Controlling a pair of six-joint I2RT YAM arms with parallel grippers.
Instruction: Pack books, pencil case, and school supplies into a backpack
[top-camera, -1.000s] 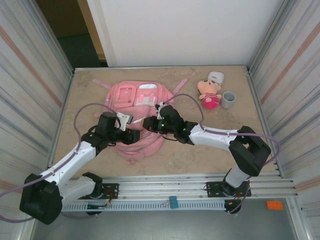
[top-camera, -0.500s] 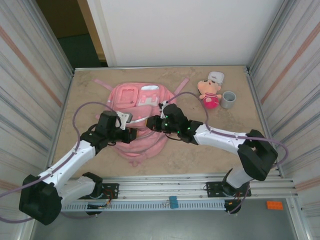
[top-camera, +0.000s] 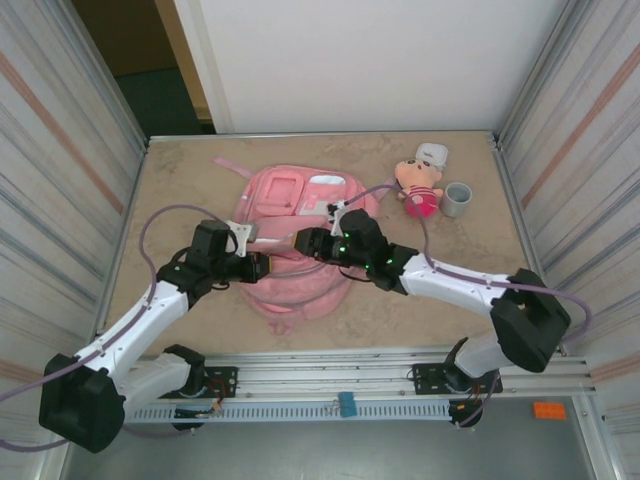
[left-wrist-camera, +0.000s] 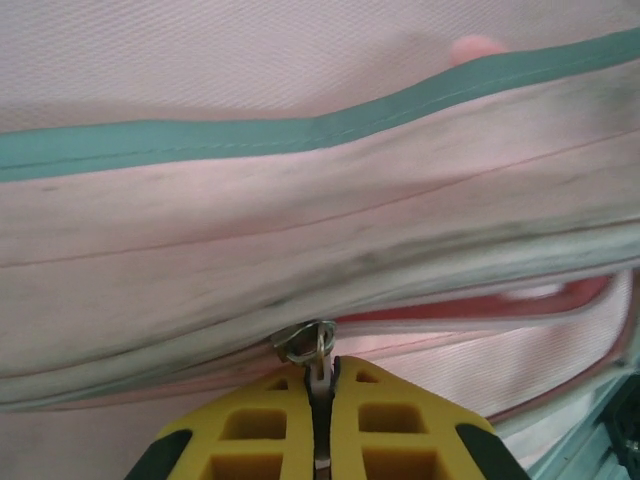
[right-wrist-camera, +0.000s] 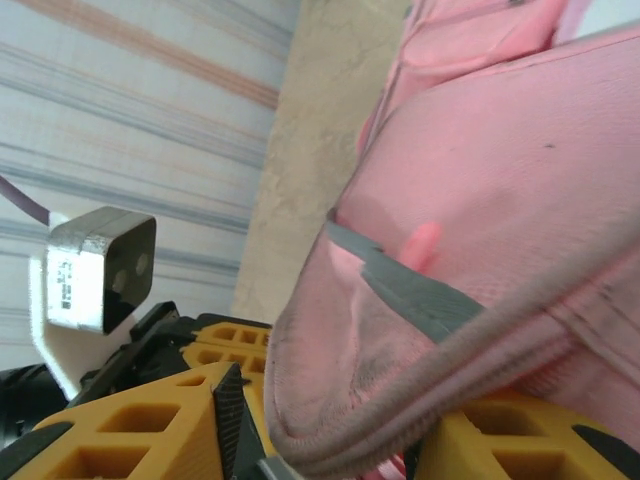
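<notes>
Two fingers (left-wrist-camera: 250, 430) of the left gripper (left-wrist-camera: 322, 400) are pressing together, pinching the metal zipper pull (left-wrist-camera: 316, 345) on the pink backpack (top-camera: 300, 295). Fingers (right-wrist-camera: 130, 420) of the right gripper (right-wrist-camera: 340, 445) are standing spread around the backpack's edge. The backpack is lying in the middle of the table (top-camera: 170, 190).

The large pink backpack (top-camera: 300, 295) is lying flat on the tan tabletop, pale front pockets facing up, its teal-trimmed zip gaping slightly.

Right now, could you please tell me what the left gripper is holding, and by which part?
The left gripper pinches the backpack by its metal zipper pull, jaws shut.
</notes>
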